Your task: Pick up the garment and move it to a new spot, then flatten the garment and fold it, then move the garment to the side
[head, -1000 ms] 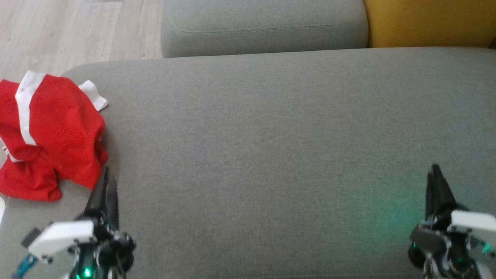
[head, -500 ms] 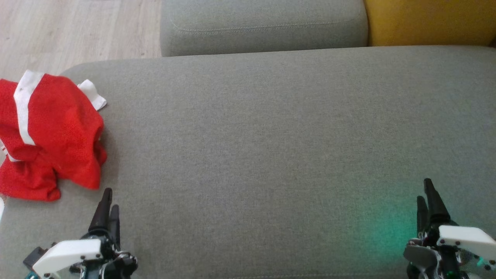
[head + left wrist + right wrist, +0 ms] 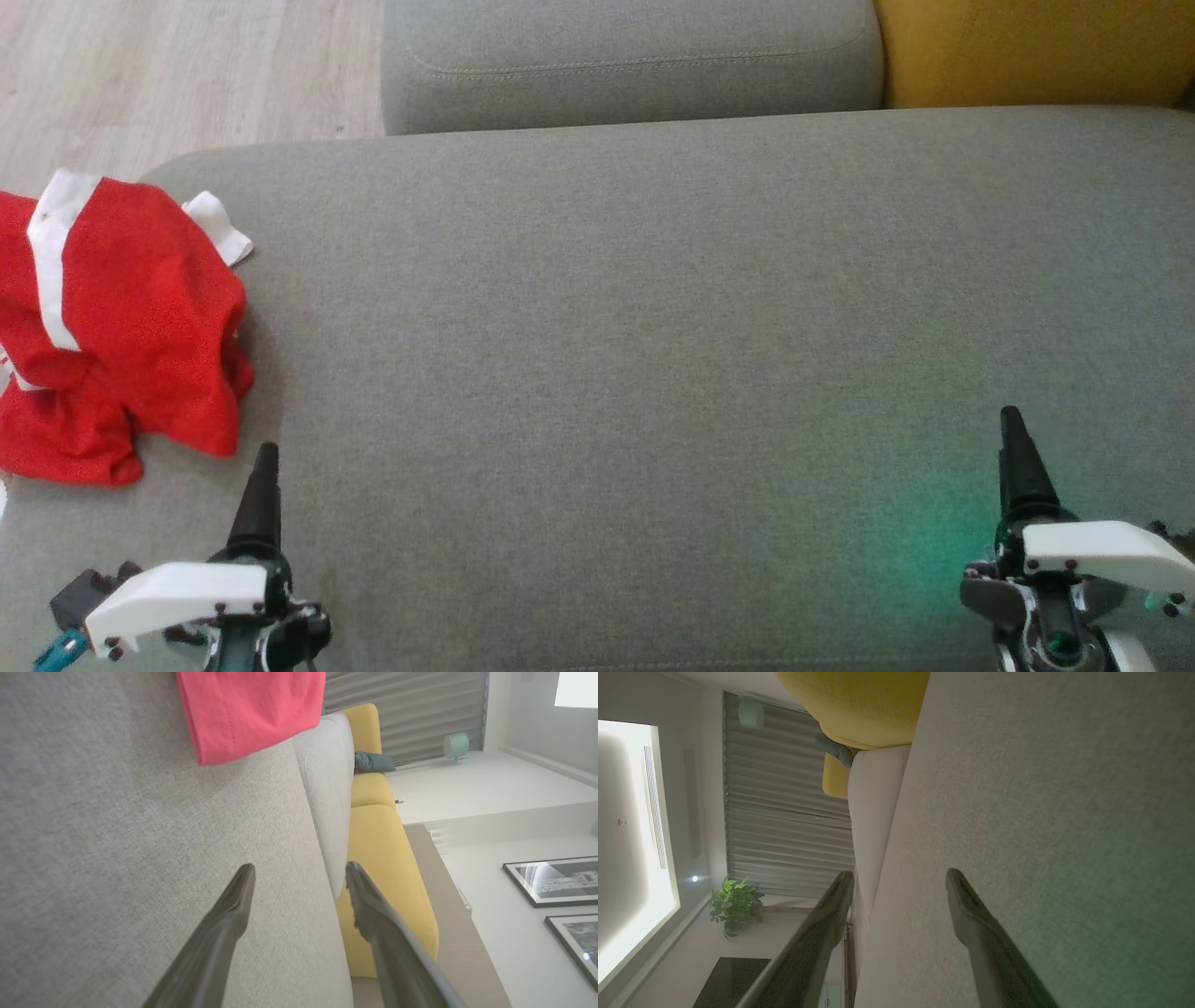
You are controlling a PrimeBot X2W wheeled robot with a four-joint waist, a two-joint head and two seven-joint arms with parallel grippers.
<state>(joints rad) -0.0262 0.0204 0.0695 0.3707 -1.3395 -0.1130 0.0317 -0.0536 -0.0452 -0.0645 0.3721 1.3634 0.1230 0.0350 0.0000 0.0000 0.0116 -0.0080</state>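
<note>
Head view with both wrist views. The garment (image 3: 121,317) is a bright red piece with a fine textured weave, gathered into a loose, rumpled heap and neither flattened nor folded. A white band runs down its upper left part, and a small white flap sticks out at the heap's far right corner. The lower part bunches into two rounded lobes with a deep crease between them. It lies at the left end of the grey seat cushion (image 3: 653,327), close to that cushion's rounded far left corner. The head view's edge cuts off its left part. In the left wrist view a smooth corner of the garment (image 3: 247,709) with a stitched hem rests flat on the cushion.

The left gripper (image 3: 266,457) is at the cushion's near left, seen edge-on, its tip just short of the garment's lower lobe and apart from it. The left wrist view shows its jaws (image 3: 299,872) spread wide with nothing between them. The right gripper (image 3: 1011,420) is at the near right, well apart from the garment. Its jaws (image 3: 899,877) also stand wide and empty over bare cushion, beside a green glow (image 3: 934,541) on the fabric.

A second ago both grippers had their fingers partly open, and the left tips reached up beside the garment's lower hem. Both have since opened wider, and the left has drawn back toward the near edge. The heap keeps the same shape and place on the cushion.
</note>
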